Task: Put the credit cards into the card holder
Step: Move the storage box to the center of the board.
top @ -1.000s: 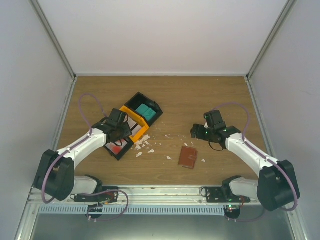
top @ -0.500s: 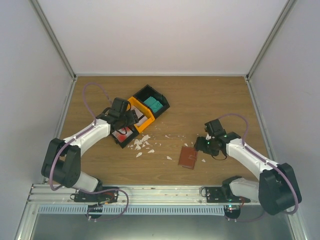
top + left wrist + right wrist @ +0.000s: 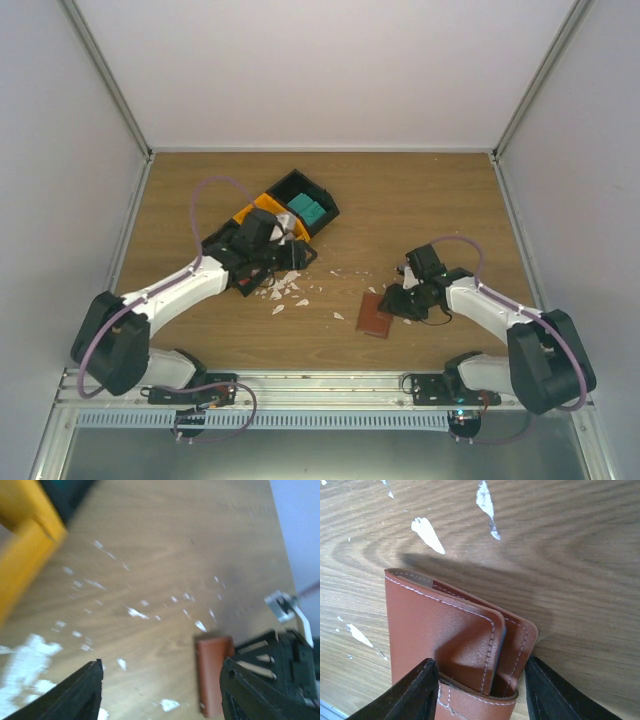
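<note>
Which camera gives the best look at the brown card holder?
Right wrist: the card holder shows large, stitching sharp, between the right gripper's fingers. Top external shows it small beside that gripper; left wrist shows it blurred.

Wooden table (image 3: 420, 190) enclosed by plain, seemingly white walls (image 3: 300, 70).

Wood-grain desk (image 3: 420, 190), white walls (image 3: 330, 70) on 3 sides, metal rail (image 3: 330, 383) along near edge. Tray (image 3: 283, 182), black w/ orange mid section, lies diagonal at left-centre, far end toward back wall, near end partly hidden. White scraps (image 3: 285, 290) scattered on desk just by tray's near end, a few strung toward centre, one alone nearer the rail. Left wrist view: orange tray edge blurred top-left, scraps across the wood. Right wrist view: two bigger scraps, sev. tiny ones.
</note>
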